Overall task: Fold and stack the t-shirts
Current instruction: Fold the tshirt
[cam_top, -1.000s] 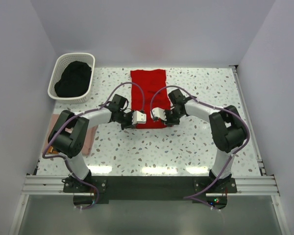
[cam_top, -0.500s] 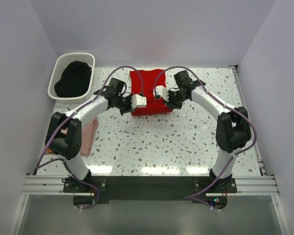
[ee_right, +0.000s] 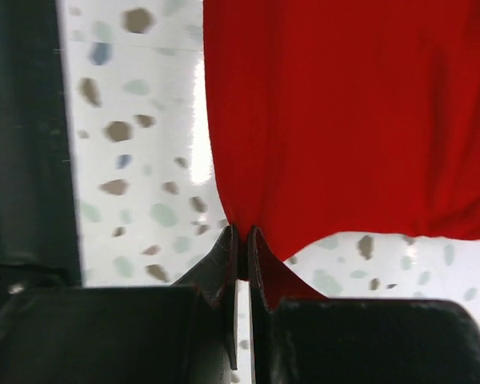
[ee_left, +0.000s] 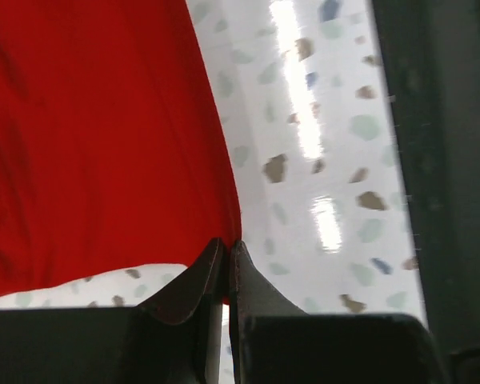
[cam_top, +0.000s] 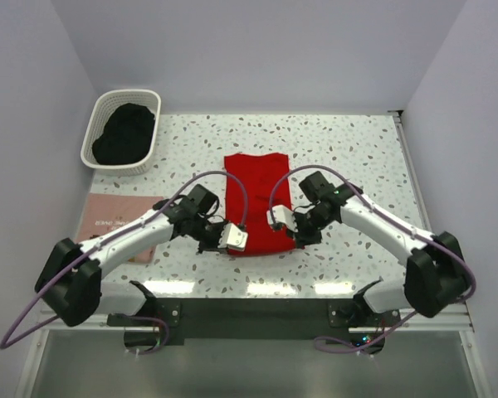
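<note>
1. Left arm is stretched out low, reaching in toward the middle.
2. Right arm pretty much mirrors it from the other side, elbow out wide.
3. Left gripper: jaws pinched tight on a corner of the red tee.
4. Right gripper: same deal, jaws squeezed onto the tee's other near corner.
5. Both wrists sit near each other, not touching, tilted down.

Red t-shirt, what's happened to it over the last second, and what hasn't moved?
Both arms carried its near edge toward the far side, then drew back toward their bases, dragging the red t-shirt closer to them. The left gripper and right gripper are shut on its near corners. The pink t-shirt and the basket of dark cloth kept their places.
</note>
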Controlling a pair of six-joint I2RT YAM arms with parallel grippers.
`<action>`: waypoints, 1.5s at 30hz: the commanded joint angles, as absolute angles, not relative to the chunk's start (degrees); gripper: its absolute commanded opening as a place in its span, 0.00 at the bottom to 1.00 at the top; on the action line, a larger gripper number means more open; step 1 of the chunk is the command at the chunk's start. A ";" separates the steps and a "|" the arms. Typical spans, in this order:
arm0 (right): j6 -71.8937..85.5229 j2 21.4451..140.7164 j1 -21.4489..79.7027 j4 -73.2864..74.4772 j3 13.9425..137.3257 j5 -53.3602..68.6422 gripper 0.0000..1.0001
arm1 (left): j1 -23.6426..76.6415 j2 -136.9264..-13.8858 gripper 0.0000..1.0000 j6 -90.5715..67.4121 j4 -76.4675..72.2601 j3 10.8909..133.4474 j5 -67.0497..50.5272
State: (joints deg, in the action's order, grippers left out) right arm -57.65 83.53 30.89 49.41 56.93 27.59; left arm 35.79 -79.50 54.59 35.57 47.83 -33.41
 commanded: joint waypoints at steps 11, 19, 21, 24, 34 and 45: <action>-59.49 85.76 24.18 65.12 77.21 31.29 0.00 | 29.11 -83.19 0.00 52.11 49.57 67.21 -37.88; -62.58 109.49 18.64 64.25 98.33 30.76 0.00 | 19.34 -111.75 0.00 54.58 54.14 95.14 -37.71; -62.06 116.61 18.19 61.97 103.26 30.15 0.00 | 18.64 -116.17 0.00 53.97 53.53 100.16 -37.44; -60.65 125.14 17.84 59.77 108.62 29.01 0.00 | 18.46 -122.86 0.00 51.25 50.20 103.35 -35.43; -55.47 125.88 18.37 53.18 97.67 29.79 0.00 | 18.81 -122.36 0.00 48.78 43.16 87.39 -36.12; -46.33 101.96 26.72 52.37 67.50 34.80 0.16 | 21.97 -96.69 0.09 48.69 39.46 58.91 -41.39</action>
